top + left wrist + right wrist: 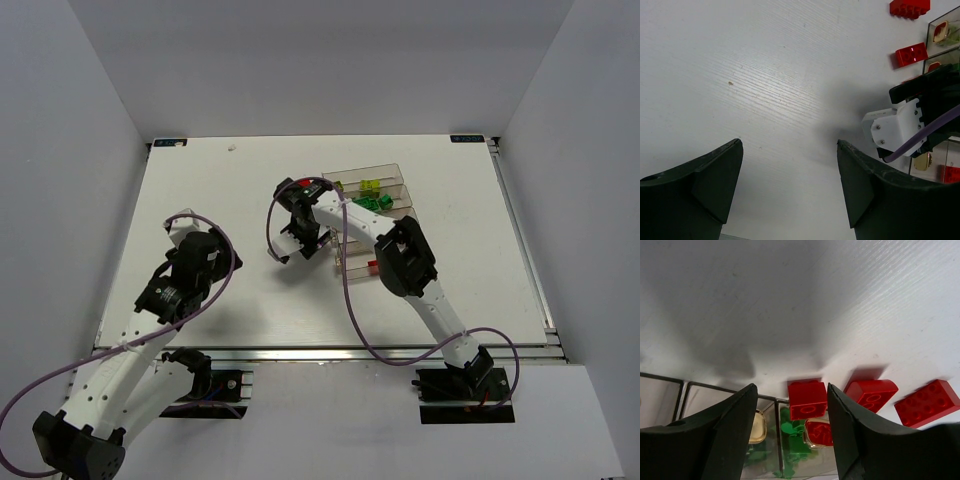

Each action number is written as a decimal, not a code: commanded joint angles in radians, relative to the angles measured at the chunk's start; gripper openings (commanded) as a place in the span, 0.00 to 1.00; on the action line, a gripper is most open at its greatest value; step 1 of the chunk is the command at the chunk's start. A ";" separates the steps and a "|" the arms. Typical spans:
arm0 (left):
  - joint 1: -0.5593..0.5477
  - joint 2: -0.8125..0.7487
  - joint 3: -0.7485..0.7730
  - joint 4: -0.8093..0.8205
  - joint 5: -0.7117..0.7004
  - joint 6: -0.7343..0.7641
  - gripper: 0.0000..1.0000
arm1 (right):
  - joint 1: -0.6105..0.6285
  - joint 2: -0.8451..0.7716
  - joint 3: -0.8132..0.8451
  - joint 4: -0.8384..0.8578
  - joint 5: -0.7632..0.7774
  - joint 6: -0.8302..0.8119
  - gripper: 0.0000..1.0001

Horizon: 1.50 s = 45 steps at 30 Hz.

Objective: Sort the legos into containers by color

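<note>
**Red brick lined up for a pick at the end of the trays**

My left gripper (789,145) hovers over bare table well apart from the trays (395,170), jaws spread wide and empty. My right gripper (790,388) hangs at the trays' end, jaws apart, with a glossy red brick (807,399) between them, hollow underside up and seemingly against a tray rim. I judge this the grasp step: next I'd descend, close and lift without catching that rim. A second red brick (871,392) and a third red brick (926,402) lie beside it, and green bricks (790,430) sit inside a tray.
</note>
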<state>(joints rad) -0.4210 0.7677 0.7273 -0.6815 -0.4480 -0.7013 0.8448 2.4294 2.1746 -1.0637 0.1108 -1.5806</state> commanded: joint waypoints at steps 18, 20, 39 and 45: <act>0.005 -0.047 0.001 -0.036 -0.031 -0.030 0.85 | 0.008 0.071 0.030 0.028 0.182 -0.061 0.49; 0.005 -0.045 0.007 -0.038 -0.032 -0.030 0.85 | 0.008 0.069 0.030 0.019 0.178 -0.061 0.43; 0.004 -0.004 0.050 -0.009 -0.034 -0.038 0.85 | 0.037 -0.210 0.011 -0.010 -0.388 0.208 0.00; 0.005 0.027 0.047 0.048 0.020 -0.032 0.85 | -0.016 -0.311 0.007 -0.053 -0.566 0.416 0.00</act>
<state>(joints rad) -0.4206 0.7795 0.7399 -0.6865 -0.4564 -0.7338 0.8703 2.1921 2.1765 -1.0584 -0.2993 -1.3083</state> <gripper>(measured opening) 0.853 0.406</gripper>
